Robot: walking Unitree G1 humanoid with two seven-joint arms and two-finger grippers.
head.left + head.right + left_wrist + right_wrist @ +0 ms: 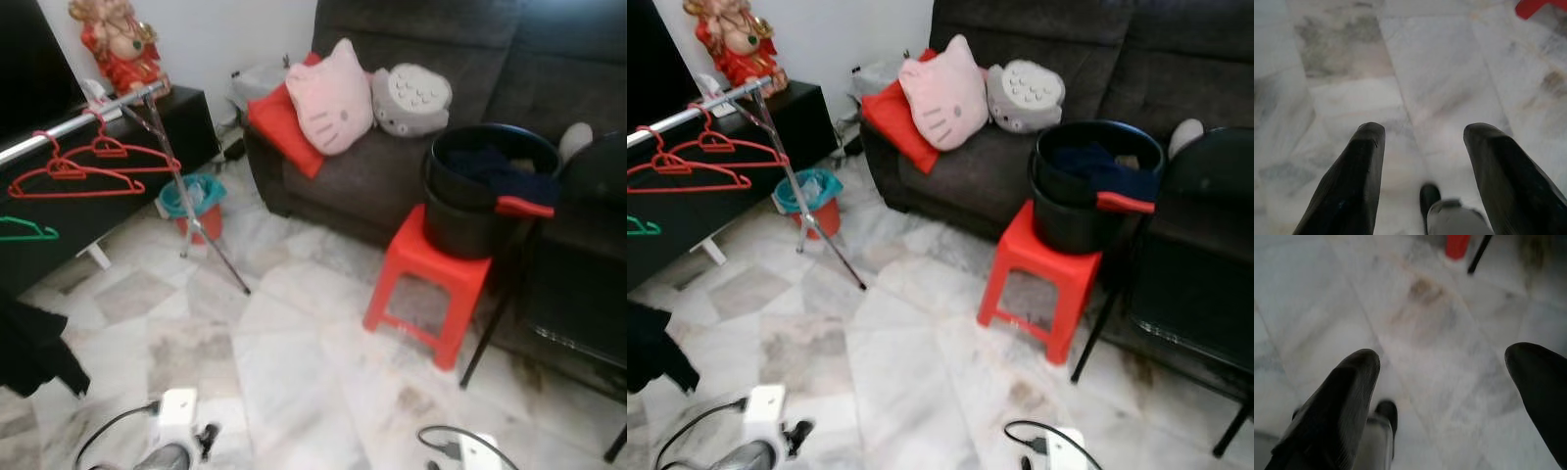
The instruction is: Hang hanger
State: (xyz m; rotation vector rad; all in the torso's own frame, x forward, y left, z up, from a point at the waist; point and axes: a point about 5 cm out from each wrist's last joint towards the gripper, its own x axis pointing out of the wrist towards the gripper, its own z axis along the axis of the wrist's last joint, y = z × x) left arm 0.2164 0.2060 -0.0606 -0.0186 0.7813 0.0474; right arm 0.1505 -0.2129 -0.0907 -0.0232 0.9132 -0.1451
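**Hangers on the rail, both arms low over marble**

Head views: two thin red hangers [83,166] of bent plastic hang side by side from a shiny metal rail [78,119] on the robot's left, with a green hanger [27,231] lower down at the frame's edge. A glossy black bucket [480,191] holding dark cloth sits on a square red plastic stool [431,284] before a dark fabric sofa [392,166]. On the sofa lie a pink cat-faced cushion [331,98] and a grey plush [411,98]. The floor [294,372] is pale veined marble.

Left wrist view: the left gripper [1422,134] points at the marble floor, its smooth, rounded black jaws spread apart, nothing between them.

Right wrist view: the right gripper [1442,362] hangs likewise, jaws wide apart and empty.
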